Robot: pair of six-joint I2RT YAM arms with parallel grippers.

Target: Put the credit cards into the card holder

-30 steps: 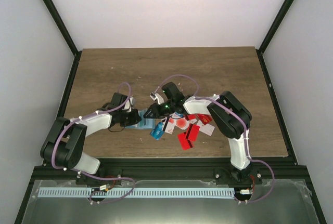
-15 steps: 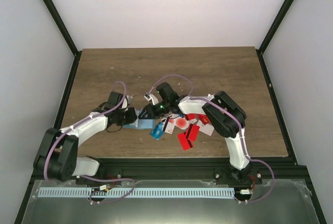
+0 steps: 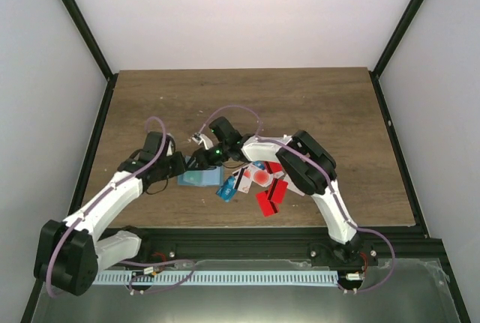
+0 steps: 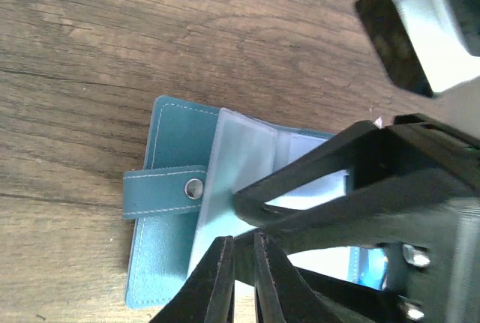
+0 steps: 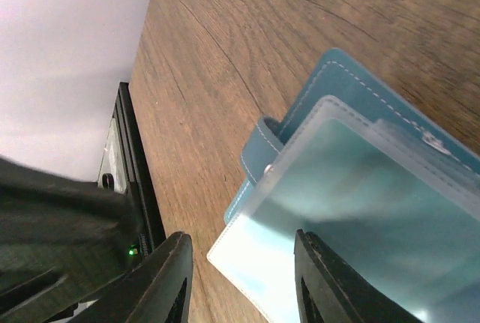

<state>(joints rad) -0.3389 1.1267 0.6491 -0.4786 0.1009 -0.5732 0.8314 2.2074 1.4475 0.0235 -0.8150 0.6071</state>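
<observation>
Looks barely begun. Close to the near edge, right of centre: cards (image 3: 264, 186) in a loose heap, red, white and blue, some overlapping, none lifted. Just left of that heap: holder (image 3: 196, 179), lying open and flat, teal cover down, clear sleeves up, strap (image 4: 161, 188) unsnapped. No card visible in any sleeve, so presumably every card left to load.

At the holder's left side: left gripper (image 3: 178, 167), fingers nearly together at the cover's edge; cannot tell whether pinching anything. Over the holder from the far right: right gripper (image 3: 196, 161), part open, straddling a sleeve corner, carrying no card. Probably readying a sleeve rather than loading.

Tight quarters there: both grippers crowded over one small thing, touching or nearly so. Little margin between heap and near edge, so risky to drag cards that way. Farther back: bare table (image 3: 300, 106), plenty of room left, right and far.
</observation>
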